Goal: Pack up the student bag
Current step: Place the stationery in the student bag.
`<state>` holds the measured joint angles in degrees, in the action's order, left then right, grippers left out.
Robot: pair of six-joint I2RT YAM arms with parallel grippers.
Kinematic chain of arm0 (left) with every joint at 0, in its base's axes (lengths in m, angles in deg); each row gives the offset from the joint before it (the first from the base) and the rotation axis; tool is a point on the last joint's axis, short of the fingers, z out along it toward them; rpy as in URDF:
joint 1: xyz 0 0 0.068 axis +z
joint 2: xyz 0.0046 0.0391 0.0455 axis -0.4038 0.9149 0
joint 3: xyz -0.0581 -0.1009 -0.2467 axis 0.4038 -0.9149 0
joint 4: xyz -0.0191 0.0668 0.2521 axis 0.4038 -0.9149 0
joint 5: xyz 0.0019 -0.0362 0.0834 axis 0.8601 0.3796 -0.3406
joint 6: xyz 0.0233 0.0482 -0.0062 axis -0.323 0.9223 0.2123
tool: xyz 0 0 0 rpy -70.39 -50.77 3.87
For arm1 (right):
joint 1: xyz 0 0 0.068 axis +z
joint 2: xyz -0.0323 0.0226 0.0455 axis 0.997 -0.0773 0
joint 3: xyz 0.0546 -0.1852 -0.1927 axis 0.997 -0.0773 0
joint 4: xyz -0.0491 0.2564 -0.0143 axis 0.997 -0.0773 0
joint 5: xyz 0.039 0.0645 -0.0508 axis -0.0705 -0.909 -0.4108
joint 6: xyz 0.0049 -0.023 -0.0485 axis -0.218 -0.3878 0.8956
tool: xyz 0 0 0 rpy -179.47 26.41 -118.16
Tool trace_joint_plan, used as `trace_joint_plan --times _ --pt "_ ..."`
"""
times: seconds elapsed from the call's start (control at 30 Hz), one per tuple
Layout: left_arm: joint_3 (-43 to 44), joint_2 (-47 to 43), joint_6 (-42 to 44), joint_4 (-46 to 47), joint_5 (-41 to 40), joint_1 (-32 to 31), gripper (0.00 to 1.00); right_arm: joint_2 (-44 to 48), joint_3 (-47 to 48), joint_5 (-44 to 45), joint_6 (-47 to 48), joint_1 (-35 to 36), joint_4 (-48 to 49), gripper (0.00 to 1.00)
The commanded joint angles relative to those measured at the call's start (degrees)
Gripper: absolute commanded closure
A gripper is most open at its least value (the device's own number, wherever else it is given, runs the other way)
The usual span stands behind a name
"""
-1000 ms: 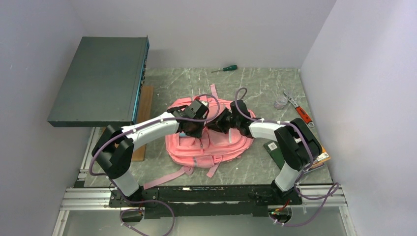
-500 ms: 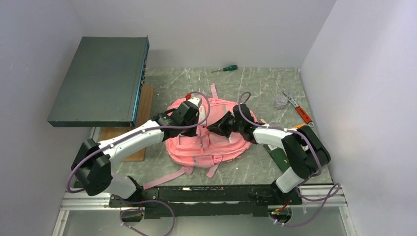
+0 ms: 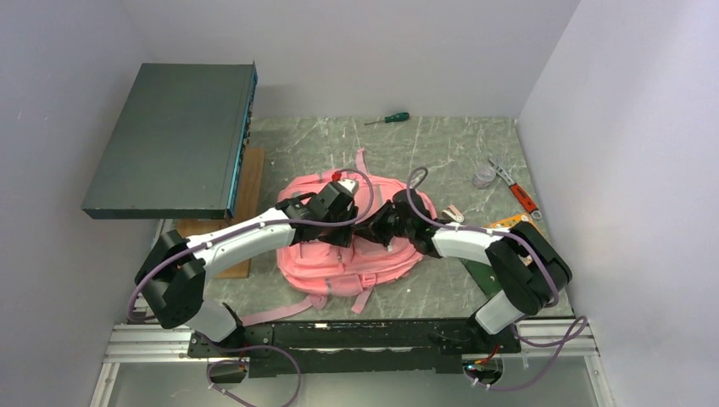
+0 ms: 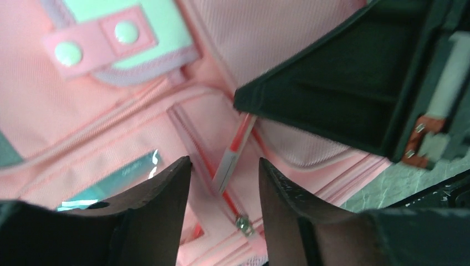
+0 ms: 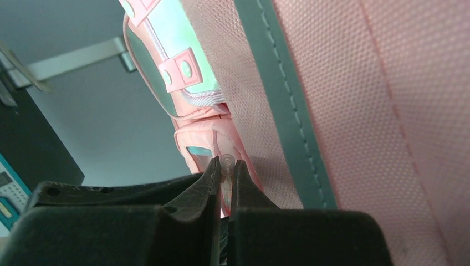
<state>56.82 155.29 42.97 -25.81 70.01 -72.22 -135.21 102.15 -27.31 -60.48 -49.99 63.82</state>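
The green marbled table (image 3: 441, 144) carries everything in the scene. A large flat dark grey case (image 3: 169, 140) overhangs its far left corner.

The student bag (image 3: 339, 264) lies flat at the middle of the table, front pockets up, with its pink straps trailing toward the near edge. Both arms reach in over it from the near side and meet above its upper front.

A wooden board (image 3: 248, 182) lies on the left, partly under the grey case. A dark green book (image 3: 479, 271) lies at the near right, beside the right arm.

The left gripper (image 4: 224, 163) hovers over the front pocket seam with its fingers spread and nothing between them. The right gripper (image 5: 227, 164) faces it from the right, jaws pressed together on the zip pull (image 4: 233, 155).

An orange-handled wrench (image 3: 519, 193) lies at the right edge. A green-handled screwdriver (image 3: 388, 119) lies at the far edge, well apart from the bag. A small roll of clear tape lies just beside the wrench.

The zip pull is a thin pink-and-white strip slanting down from the right gripper's tip. A small metal slider (image 4: 242, 224) sits on the zip line near it.
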Motion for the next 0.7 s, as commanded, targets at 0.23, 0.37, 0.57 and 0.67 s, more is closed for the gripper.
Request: trace_joint_plan --times 0.23,0.37,0.57,0.67 --pt "-2.26 -11.07 -0.45 2.06 -4.87 0.73 0.03 -2.88 0.12 -7.30 5.09 6.49 5.34 0.67" --pt "-2.18 -14.40 0.51 -1.96 -3.81 2.34 0.00 -0.42 1.84 -8.49 21.02 6.05 -1.33 0.45" --pt "-6.71 -22.92 -0.83 -7.15 -2.96 2.98 0.00 0.83 7.47 -14.43 39.26 3.40 -11.35 0.41" --pt "-8.69 -27.47 -2.49 -9.70 -2.32 2.96 0.02 3.65 10.97 -12.02 52.37 3.36 -17.67 0.41"
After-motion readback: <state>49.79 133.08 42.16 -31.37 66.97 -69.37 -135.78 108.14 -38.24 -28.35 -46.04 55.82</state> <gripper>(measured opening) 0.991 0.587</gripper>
